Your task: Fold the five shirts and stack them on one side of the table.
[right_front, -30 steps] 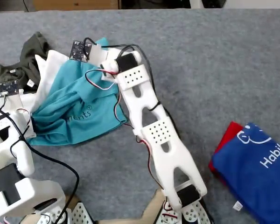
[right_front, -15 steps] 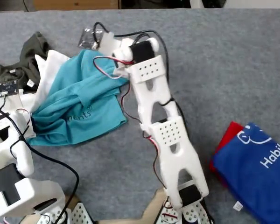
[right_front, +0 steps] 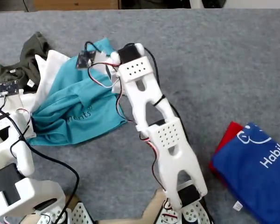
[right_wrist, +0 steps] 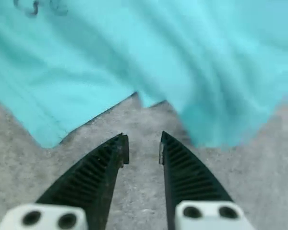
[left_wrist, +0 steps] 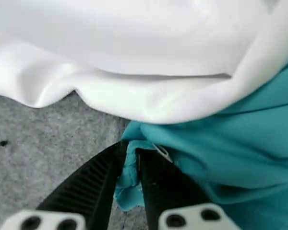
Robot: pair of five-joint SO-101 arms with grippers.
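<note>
Pinching an edge of the teal shirt (left_wrist: pixel 240 148), your left gripper (left_wrist: pixel 132 154) is clamped tight, while your right gripper (right_wrist: pixel 144 143) sits narrowly parted, holding nothing, over the grey table (right_wrist: pixel 271 184).

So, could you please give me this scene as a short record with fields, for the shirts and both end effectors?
unfolded pile: teal shirt lying over white shirt, olive shirt next to them
folded stack: blue shirt on red shirt, at the opposite side of the table
left end effector: shut on the teal shirt's edge
right end effector: open, over bare table by the teal shirt's edge, holding nothing
</note>
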